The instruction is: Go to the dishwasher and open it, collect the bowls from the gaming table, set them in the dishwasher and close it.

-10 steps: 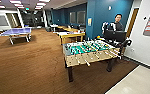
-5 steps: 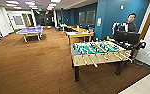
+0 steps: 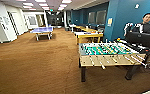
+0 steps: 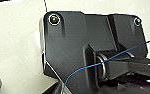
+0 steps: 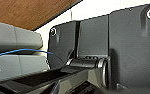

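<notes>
Looking past the dark plates in both wrist views, neither gripper's state can be told. A thin blue cable (image 4: 96, 65) is seen curving across the matte black housing in the left wrist view, over pale speckled flooring. In the head view, brown carpet (image 3: 36, 67) with a coarse weave is spread across the room. A foosball table (image 3: 108, 53) with a green field, metal rods and light wooden sides is set near at right. Beyond it, well apart, the yellow gaming table (image 3: 89, 35) with its white top is seen. A blue table-tennis table (image 3: 42, 30) stands far left. A person (image 3: 144, 23) is seen behind a dark monitor (image 3: 142, 39).
</notes>
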Controlling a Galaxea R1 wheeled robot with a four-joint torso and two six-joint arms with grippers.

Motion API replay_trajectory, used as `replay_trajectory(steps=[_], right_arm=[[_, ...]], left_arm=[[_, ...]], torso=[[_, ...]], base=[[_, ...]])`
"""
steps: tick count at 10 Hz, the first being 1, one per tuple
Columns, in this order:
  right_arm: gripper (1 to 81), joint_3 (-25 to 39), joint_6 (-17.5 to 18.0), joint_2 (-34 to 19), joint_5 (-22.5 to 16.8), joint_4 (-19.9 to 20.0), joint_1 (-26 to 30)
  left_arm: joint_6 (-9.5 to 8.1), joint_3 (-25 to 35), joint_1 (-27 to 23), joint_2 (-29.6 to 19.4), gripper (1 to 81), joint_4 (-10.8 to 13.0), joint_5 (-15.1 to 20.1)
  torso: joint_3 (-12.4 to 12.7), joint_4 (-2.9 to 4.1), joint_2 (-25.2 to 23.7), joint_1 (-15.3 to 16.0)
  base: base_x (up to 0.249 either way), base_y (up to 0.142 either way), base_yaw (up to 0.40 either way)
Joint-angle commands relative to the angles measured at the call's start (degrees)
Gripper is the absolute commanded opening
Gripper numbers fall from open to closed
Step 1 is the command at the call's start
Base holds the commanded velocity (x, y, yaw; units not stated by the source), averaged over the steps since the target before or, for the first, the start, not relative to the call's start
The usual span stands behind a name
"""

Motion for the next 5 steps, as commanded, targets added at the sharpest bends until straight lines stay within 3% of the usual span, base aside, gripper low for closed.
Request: replay_trajectory(steps=[1,5], right_arm=[[81.1,1.0,-0.2,-0.3,-2.8,-0.8,2.7],[81.1,0.9,-0.2,-0.3,-2.8,-0.8,2.5]], left_arm=[[0.03,0.2,-2.2,-1.1,81.1,-0.5,3.4],[0.03,0.2,-2.3,-1.0,81.1,-0.6,3.5]], torso=[[0.0,0.00,0.0,0.0],[0.0,0.00,0.0,0.0]], base=[[0.000,0.000,0.251],[0.000,0.000,0.235]])
